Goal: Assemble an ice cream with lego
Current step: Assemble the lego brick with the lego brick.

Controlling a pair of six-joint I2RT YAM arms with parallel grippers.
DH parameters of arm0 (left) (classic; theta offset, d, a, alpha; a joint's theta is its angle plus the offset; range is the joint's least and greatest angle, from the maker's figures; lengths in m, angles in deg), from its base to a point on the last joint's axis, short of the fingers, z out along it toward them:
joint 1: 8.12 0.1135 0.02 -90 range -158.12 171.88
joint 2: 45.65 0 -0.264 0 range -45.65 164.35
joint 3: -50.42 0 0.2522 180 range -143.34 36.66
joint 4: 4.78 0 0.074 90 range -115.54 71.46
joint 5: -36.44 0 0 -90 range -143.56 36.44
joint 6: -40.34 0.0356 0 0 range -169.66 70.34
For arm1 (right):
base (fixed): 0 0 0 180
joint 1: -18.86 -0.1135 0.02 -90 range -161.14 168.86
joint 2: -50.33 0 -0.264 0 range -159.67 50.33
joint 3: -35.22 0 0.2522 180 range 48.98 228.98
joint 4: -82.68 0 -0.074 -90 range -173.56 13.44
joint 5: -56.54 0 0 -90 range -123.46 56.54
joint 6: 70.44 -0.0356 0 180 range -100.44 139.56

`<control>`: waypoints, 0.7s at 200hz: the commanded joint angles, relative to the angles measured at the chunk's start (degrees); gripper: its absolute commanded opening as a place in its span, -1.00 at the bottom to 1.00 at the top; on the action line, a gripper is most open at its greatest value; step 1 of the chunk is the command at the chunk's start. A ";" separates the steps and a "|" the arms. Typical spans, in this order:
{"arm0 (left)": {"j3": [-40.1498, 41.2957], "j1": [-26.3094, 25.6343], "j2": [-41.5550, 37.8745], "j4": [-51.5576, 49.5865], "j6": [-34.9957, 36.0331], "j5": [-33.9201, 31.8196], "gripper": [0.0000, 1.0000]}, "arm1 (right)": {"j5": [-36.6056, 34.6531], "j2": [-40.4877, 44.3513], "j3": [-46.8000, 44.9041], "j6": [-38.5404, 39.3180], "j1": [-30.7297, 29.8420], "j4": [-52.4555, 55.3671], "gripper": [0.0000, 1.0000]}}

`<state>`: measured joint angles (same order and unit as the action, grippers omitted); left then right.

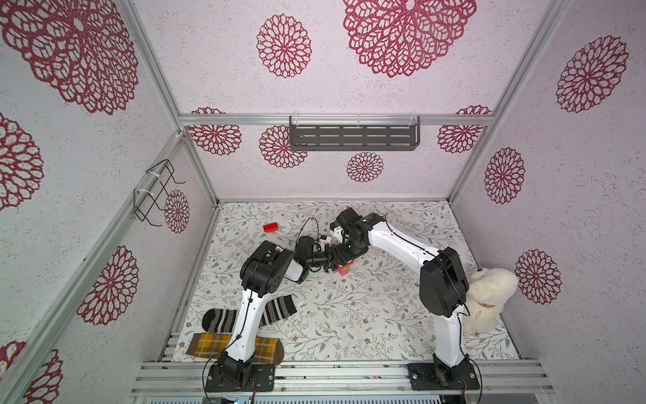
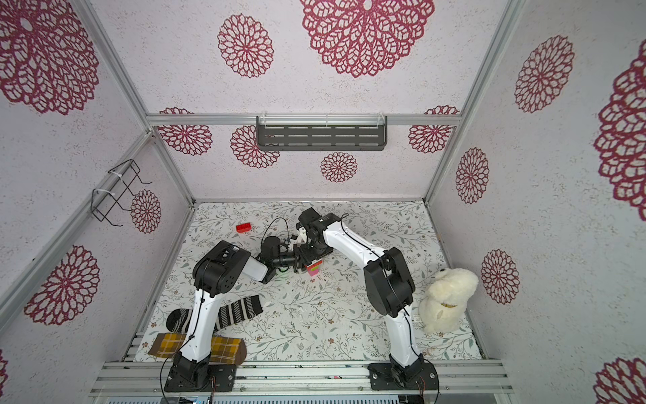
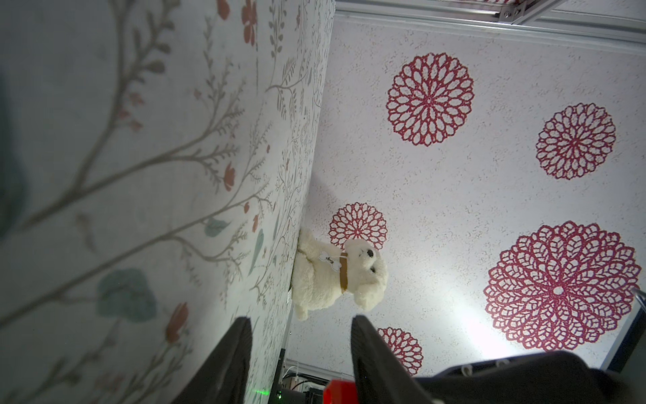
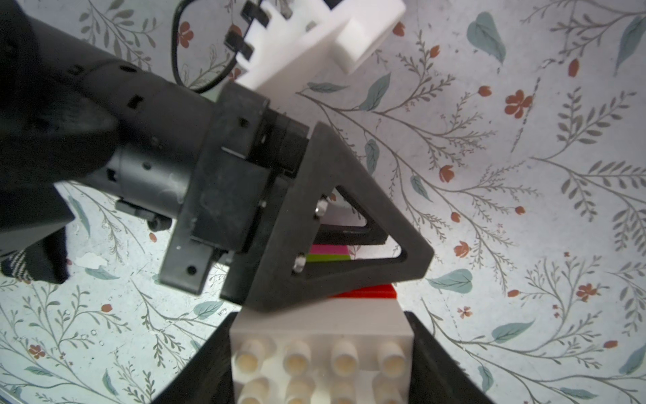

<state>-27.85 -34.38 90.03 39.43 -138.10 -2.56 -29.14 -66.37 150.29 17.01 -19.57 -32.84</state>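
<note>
- At the middle of the floral-printed tabletop I have both arms meeting over the ice cream. It is a short upright stack of joined bricks, with pink and lime-green squares at the foot and a red oblong layer above them.
- My right end effector points down and pinches a white oblong studded plastic brick by its short ends, so the brick's long axis runs from finger to finger. The brick sits directly over the red layer and looks parallel to it, touching or all but touching.
- My left end effector lies on its side at the stem, fingers partly spread around it. I cannot tell whether they press it.
- The one loose piece, a red oblong plastic brick, lies well apart toward the back left, studs up, nearer the left arm. I judge that arm should fetch it once the white layer is seated.
- Containers: the grey slotted wall shelf and black wire rack show nothing inside.
</note>
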 commanded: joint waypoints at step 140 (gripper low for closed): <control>1.89 0.86 -1.18 -0.21 3.22 0.34 0.15 | 1.31 2.35 -5.80 -1.30 -1.07 -3.87 0.69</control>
<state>-27.02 -33.94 90.01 40.24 -136.64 -2.32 -28.07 -65.70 143.89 16.51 -20.69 -35.94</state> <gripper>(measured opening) 0.568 0.845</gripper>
